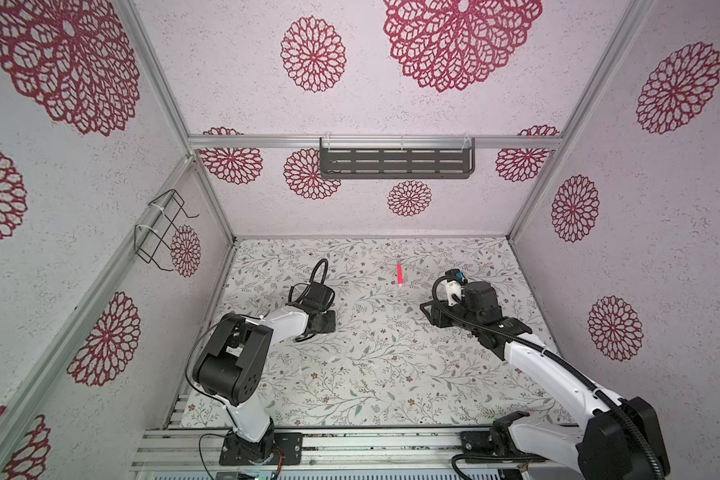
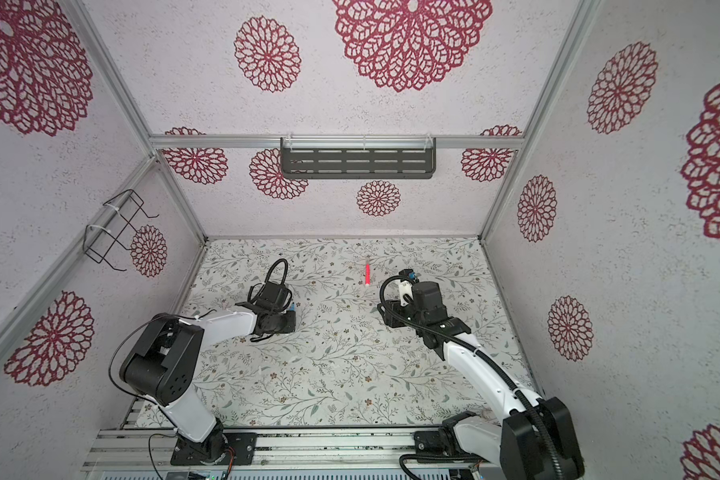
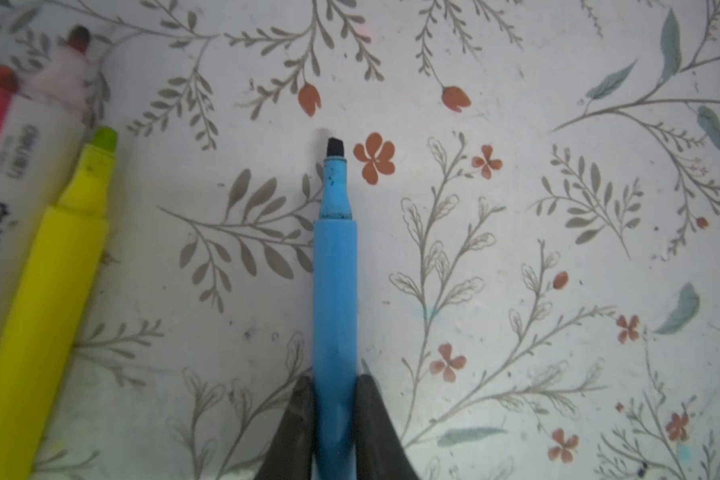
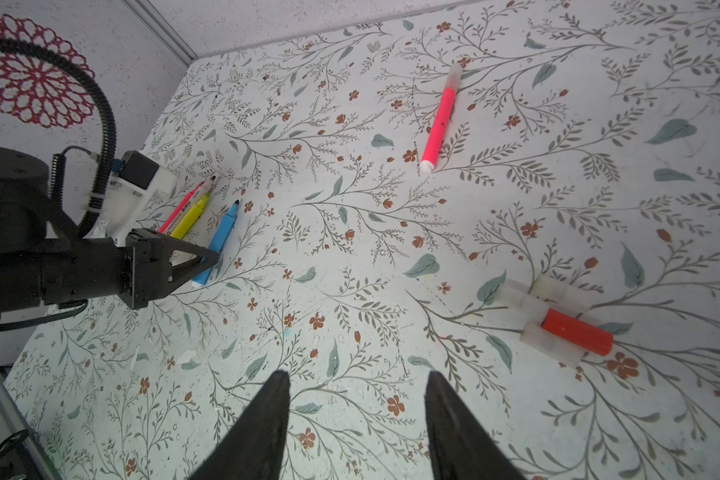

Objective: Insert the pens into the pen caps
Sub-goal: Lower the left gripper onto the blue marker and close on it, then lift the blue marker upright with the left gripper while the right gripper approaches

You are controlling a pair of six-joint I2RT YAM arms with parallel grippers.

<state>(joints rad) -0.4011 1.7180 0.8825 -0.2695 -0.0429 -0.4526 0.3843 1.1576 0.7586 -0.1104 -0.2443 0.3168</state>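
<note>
My left gripper (image 3: 335, 384) is shut on the rear part of a blue pen (image 3: 335, 286) whose dark chisel tip is bare; the pen lies low over the floral mat. A yellow pen, a red pen and a white pen lie uncapped beside it. In the right wrist view the same blue pen (image 4: 221, 237) sits in the left gripper (image 4: 211, 257). A pink pen (image 4: 437, 120) with a pale cap on its far end lies apart. Several pale pen caps (image 4: 533, 299) and a red cap (image 4: 576, 332) cluster together. My right gripper (image 4: 358, 376) hangs open above bare mat.
The pink pen (image 1: 399, 275) lies near the back of the floral mat (image 1: 350, 374) in both top views. Walls close three sides. A wire rack (image 1: 163, 228) hangs on the left wall, a dark shelf (image 1: 395, 164) on the back wall. An aluminium rail (image 1: 371, 444) runs along the front.
</note>
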